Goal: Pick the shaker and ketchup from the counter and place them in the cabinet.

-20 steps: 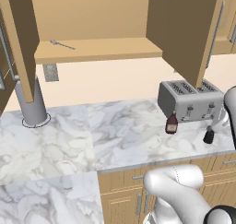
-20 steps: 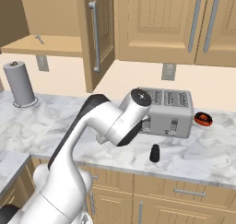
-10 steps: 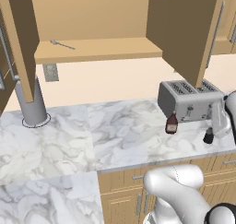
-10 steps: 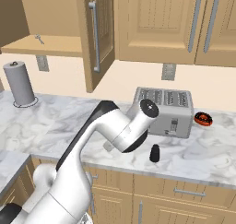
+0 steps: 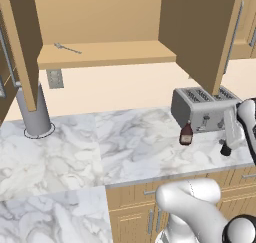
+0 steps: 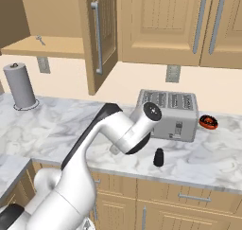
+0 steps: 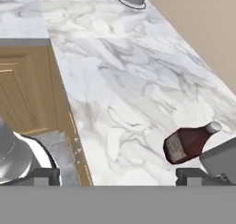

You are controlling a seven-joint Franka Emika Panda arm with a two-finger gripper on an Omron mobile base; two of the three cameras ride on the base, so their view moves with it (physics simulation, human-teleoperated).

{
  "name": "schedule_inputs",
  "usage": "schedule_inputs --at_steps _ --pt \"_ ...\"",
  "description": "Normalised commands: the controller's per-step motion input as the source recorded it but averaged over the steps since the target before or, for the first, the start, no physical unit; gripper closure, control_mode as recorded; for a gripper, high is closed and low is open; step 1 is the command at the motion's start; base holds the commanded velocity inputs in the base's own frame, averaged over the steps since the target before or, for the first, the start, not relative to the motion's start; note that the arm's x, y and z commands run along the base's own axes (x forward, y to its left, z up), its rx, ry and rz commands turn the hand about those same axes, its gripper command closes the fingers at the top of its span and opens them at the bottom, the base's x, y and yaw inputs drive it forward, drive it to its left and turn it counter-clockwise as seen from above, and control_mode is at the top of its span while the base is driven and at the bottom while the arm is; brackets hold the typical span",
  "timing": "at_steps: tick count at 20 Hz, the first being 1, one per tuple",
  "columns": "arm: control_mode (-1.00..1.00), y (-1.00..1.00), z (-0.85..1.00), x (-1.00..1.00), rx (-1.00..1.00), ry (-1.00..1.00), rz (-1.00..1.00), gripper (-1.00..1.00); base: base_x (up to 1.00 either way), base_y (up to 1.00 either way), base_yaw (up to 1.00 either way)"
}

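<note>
**Robot arm reaching over a kitchen counter beside a toaster**

A silver toaster (image 5: 204,107) stands on a white marble counter (image 5: 100,147), against the wall. Directly in front of the toaster's left end stands the ketchup (image 5: 186,134), a slim dark red-brown bottle, upright and just beside the toaster's front face. In the hand view the ketchup (image 7: 189,143) appears tilted because the camera is rolled. The shaker (image 6: 159,157), small, squat and black, stands upright on the counter in front of the toaster's middle, a little apart from it. A white robot arm (image 6: 127,134) bends over the counter in front of the toaster, to the left of the shaker. Its gripper (image 7: 119,176) is spread wide with nothing between the two dark fingertips. Above and to the left of the toaster, the cabinet (image 5: 105,54) hangs with its wooden doors swung open, showing a flat shelf. A grey cylinder (image 5: 33,114) stands on the counter well to the left of the toaster.
</note>
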Motion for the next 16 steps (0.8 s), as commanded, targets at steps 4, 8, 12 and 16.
schedule_inputs --at_steps 4,8,12,16 --pt "-1.00 0.01 -0.29 0.31 0.00 0.01 0.01 -1.00 0.00 0.00 0.00" --pt "-1.00 0.00 -0.36 0.30 0.00 0.01 0.01 -1.00 0.00 0.00 0.00" --pt "-1.00 0.00 -0.31 0.36 0.00 0.01 0.04 -1.00 0.00 0.00 0.00" --pt "-1.00 0.01 -0.15 0.28 0.00 0.00 0.07 -1.00 0.00 0.00 0.00"
